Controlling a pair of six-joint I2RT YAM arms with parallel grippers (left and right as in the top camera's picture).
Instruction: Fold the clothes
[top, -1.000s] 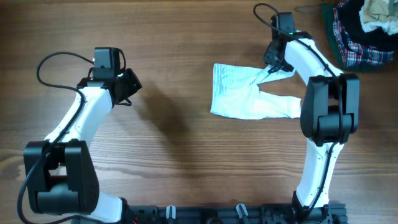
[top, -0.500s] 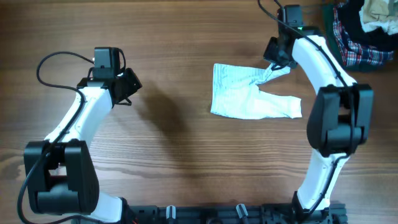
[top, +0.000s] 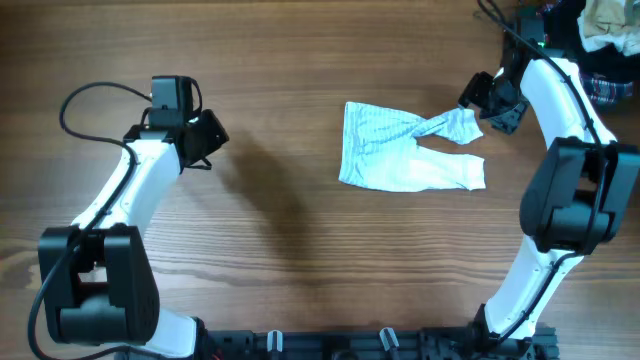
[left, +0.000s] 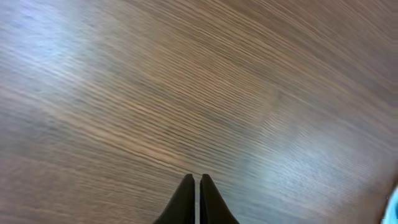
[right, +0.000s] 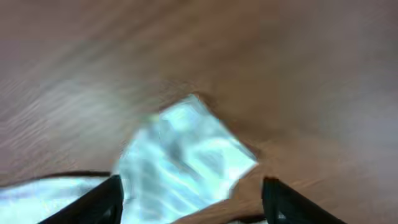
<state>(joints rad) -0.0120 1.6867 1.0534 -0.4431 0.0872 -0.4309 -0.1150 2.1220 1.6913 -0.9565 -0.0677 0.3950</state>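
The wooden surface (top: 300, 60) fills the overhead view, with one arm at each side. The right arm (top: 560, 110) reaches up toward the far right corner. The left arm (top: 130, 190) bends over the left half, well apart from any cloth.

A heap (top: 605, 45) of plaid, dark and cream clothing sits at the far right edge, partly cut off by the frame.

The pale blue-and-white garment (top: 390, 155) lies flat but wrinkled, right of centre on the surface. Two narrow parts of it point to the right. The upper one is twisted, and it ends just beside the tip of the right arm.

The right end effector (right: 191, 183) is spread wide. Its two dark fingers (right: 106, 199) stand at either side of the wrist view. A blurred corner of the garment lies on the wood between them, gripped by neither.

The left end effector (left: 196, 180) is closed to a narrow slit above bare wood. Its tips are pressed together with nothing held between them.
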